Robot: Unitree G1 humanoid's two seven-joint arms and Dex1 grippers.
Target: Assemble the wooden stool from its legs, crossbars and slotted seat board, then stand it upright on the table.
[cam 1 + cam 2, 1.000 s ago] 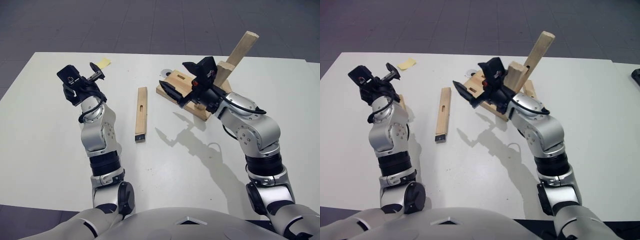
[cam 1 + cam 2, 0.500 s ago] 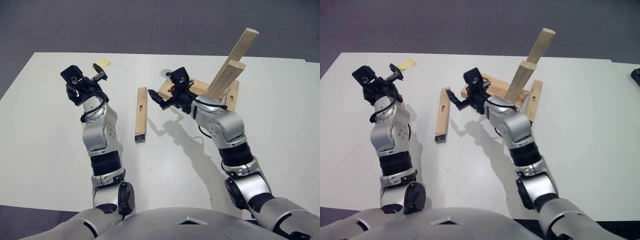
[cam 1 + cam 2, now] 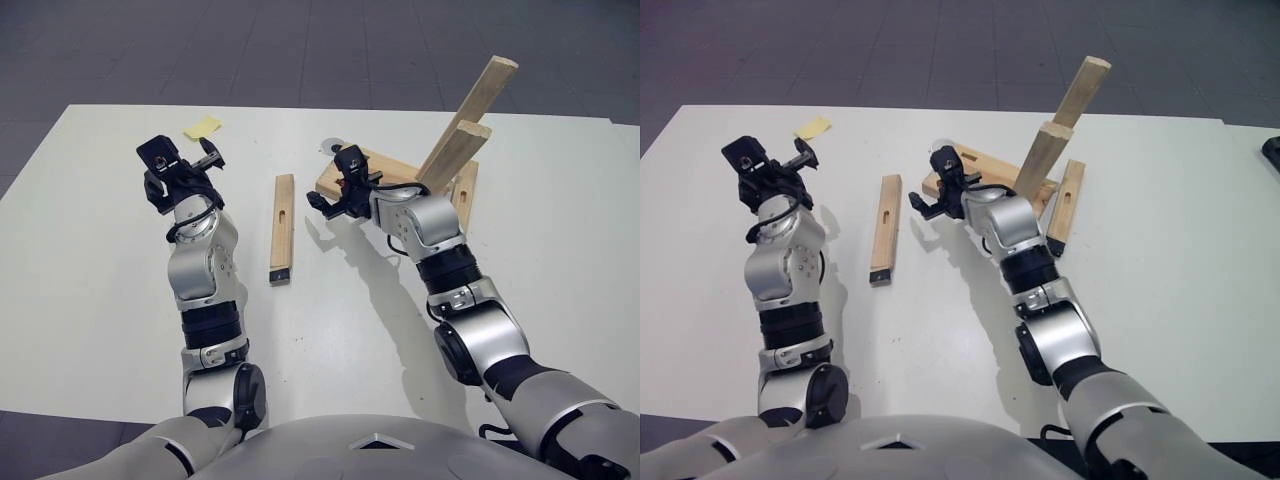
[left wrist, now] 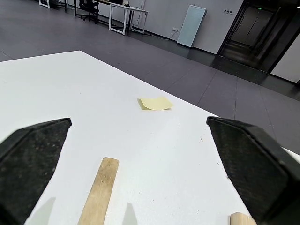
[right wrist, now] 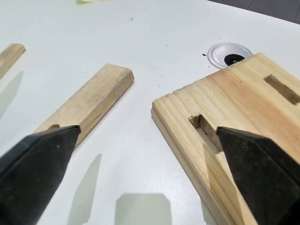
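Change vs 1.0 s ago: the right arm has swung off the top of the seat board (image 3: 392, 168) to the board's left corner and folded in. The right gripper (image 5: 148, 131) now hangs low over the table (image 3: 90, 260), between that corner and the slotted bar (image 3: 283, 226). The left arm has shifted slightly inward. The short leg has tipped further to the right. A loose bar (image 3: 463, 194), earlier behind the right arm, is now exposed.

Jaws: both grippers are spread wide with nothing between the fingers. The left gripper (image 4: 139, 122) is raised over the table's left side, near a yellow note (image 3: 203, 126).

Stool, part-built: the pale grained board lies flat at the far middle of the table, beside a round grommet (image 3: 330, 146).
- Two slots are cut through it.
- Two legs stand in the board's right end, both tilted right: a long leg (image 3: 478, 105) and a short leg (image 3: 460, 152).
- The loose bar lies flat just right of the board.
- The slotted bar lies flat to the board's left, apart from it, with a dark near end.
- In the left wrist view a round-ended bar (image 4: 99, 192) lies on the table under the left gripper.
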